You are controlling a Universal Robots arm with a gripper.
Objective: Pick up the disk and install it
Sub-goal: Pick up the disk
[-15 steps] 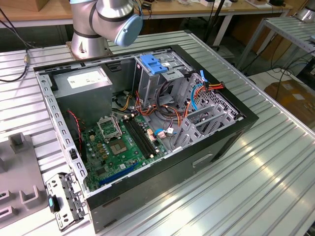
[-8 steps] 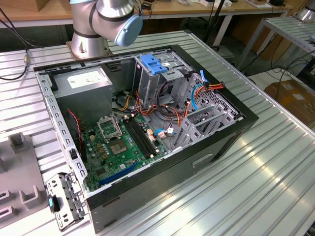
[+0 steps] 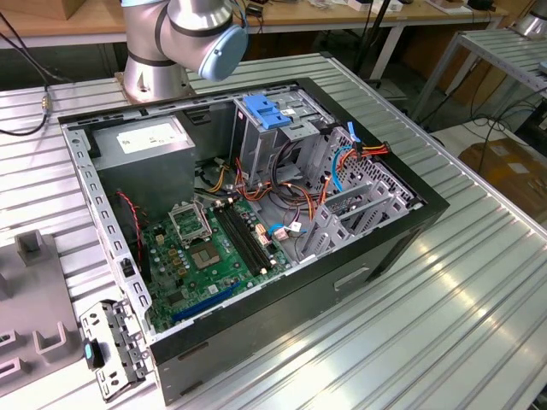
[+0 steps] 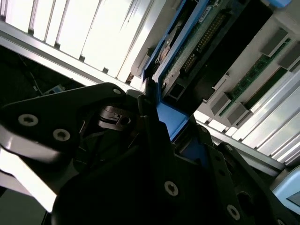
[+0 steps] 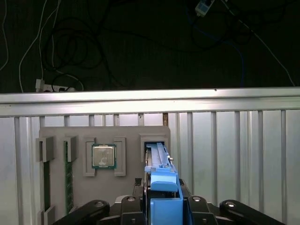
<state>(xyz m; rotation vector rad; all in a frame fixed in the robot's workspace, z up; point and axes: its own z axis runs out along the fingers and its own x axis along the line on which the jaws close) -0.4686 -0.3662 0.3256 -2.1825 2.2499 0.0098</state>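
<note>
arm (image 3: 201, 30): silver-grey metal, fat rounded tubular joints. light blue end cap (image 3: 226, 53) closed one joint. base (image 3: 152, 81) was plain silver cylinder. gripper (image 5: 164, 190) in both wrist views: matte black, angular linkage plates (image 4: 84, 108), rounded pivots. silver socket-head screws (image 4: 28, 120) studded plates, one per pivot (image 5: 98, 204).

Exterior view even, soft sheen on table (image 3: 479, 282). Second wrist view: slats (image 4: 70, 28) blown out, gripper (image 4: 172, 123) silhouetted. First wrist view dim.

Black hand (image 4: 171, 123), fingers (image 4: 149, 126) (one per side) tight on the disk (image 4: 199, 42).
</note>
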